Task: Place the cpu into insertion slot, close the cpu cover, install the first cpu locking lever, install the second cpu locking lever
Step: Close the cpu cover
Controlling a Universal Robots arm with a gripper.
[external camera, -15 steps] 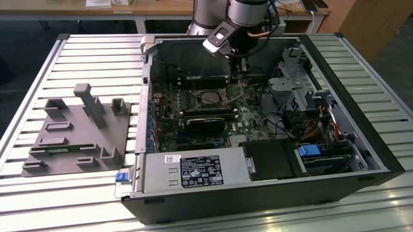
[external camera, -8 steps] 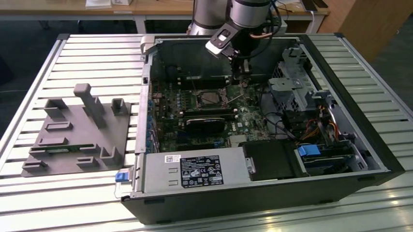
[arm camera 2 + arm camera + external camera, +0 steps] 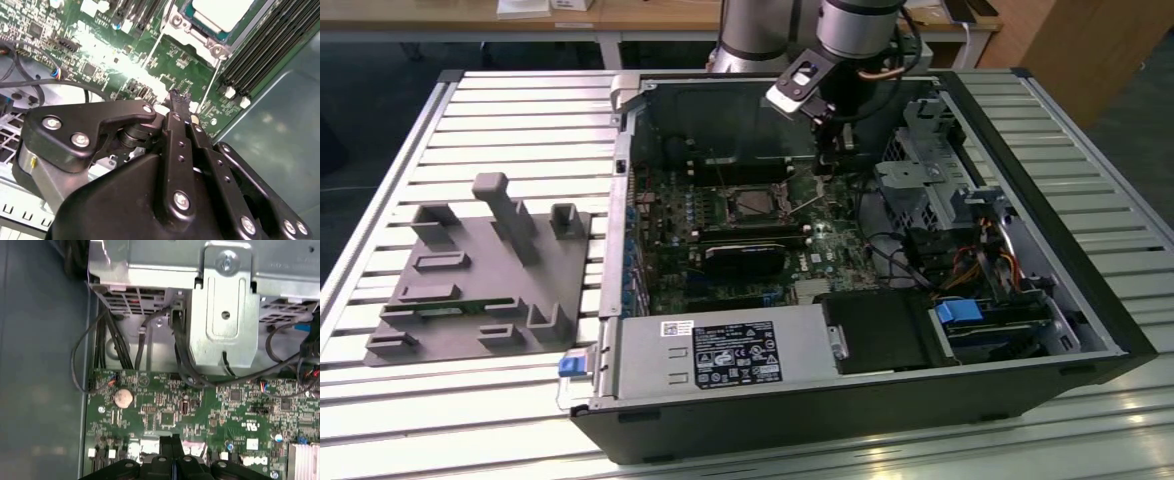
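Exterior view: looking down into an open computer case lying on a slatted table. Reaching into it from above, the gripper, just beside the insertion slot, on the exterior view's right of it.

In the second wrist view, seated in the slot, the cpu, dull silver top up, with the cpu cover apparently lying flat around it.

In both wrist views, jaws pressed together (only a thin seam between the fingertips), nothing visibly pinched, low over the green circuit board.

Between gripper and slot in the exterior view, a thin metal rod, probably a locking lever, standing up at a slant.

Likely risks from here:
- Slipping off so thin a rod and letting it spring back.
- Pressing too low and scraping the small parts on the board.
- Snagging the black cables close by.
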